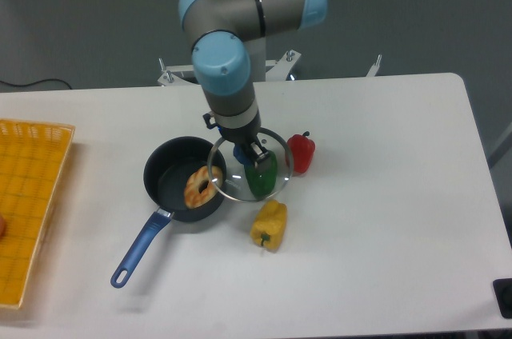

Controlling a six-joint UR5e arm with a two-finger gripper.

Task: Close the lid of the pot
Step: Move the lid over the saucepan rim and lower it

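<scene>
Knob of pot lid hidden under gripper.

White table, pot, red pepper, green pepper, yellow pepper, yellow basket

Table: white, rounded corners — evenly lit, faint shadows.
Floor: grey-green, plain, beyond the table's far edge.
Cable: dark — on that floor, off the table's far-left corner.

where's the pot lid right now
The pot lid hangs mid-table under the gripper, overlapping the pot's right rim, with the green pepper seen through it.
</scene>
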